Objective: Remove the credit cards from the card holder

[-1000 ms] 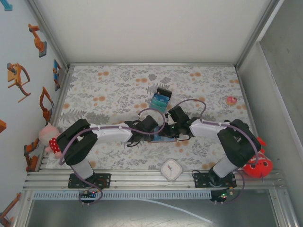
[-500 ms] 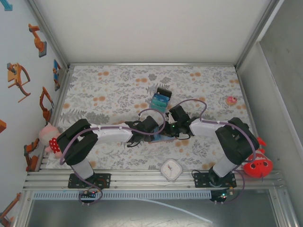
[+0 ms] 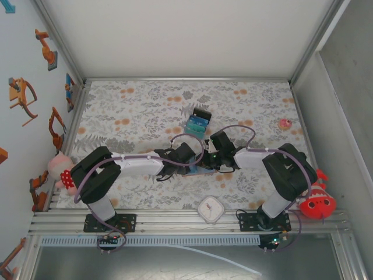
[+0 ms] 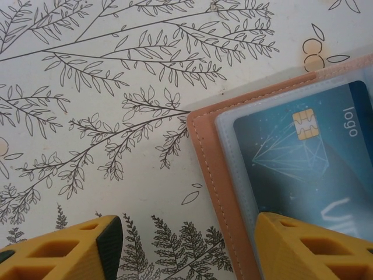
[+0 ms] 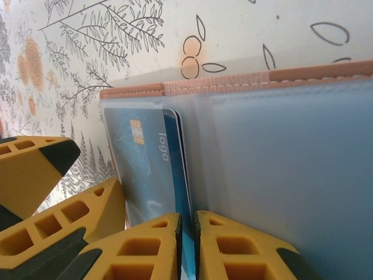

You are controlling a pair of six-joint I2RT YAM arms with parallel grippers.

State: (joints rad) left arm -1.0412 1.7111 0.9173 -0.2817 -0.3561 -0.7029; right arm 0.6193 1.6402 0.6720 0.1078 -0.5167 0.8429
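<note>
While the left gripper (image 4: 186, 233) stands wide open astride the left edge of the card holder (image 4: 205, 169), the right gripper (image 5: 187, 248) pinches its blue credit card (image 5: 150, 175).

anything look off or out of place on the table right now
Nothing is spilled or damaged. The white square thing sits askew at the near edge, straddling the mat and the metal rail. The wallet lies open and flat, a blue card in its sleeve.

card holder (image 4: 205, 175) cut off at right edge; teal card (image 4: 291, 166) partly behind left claw (image 4: 186, 242)
</note>
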